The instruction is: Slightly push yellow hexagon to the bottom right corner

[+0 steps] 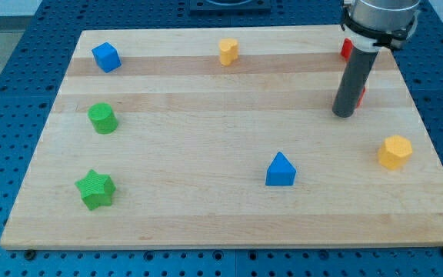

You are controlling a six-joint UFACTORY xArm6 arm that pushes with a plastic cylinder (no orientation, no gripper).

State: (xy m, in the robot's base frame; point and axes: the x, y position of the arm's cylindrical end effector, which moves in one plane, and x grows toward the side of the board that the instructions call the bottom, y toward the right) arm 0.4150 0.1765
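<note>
The yellow hexagon (394, 151) lies near the board's right edge, below the middle. My tip (343, 115) rests on the board up and to the left of it, apart from it. A red block (347, 49) shows partly behind the rod near the view's top right, and another bit of red (361, 95) peeks out at the rod's right side; their shapes are hidden.
A blue triangular block (281, 170) lies at bottom centre. A second yellow block (228, 51) sits at top centre, a blue cube (106, 57) at top left, a green cylinder (102, 118) and a green star (95, 189) on the left. The wooden board (206, 223) rests on a blue pegboard.
</note>
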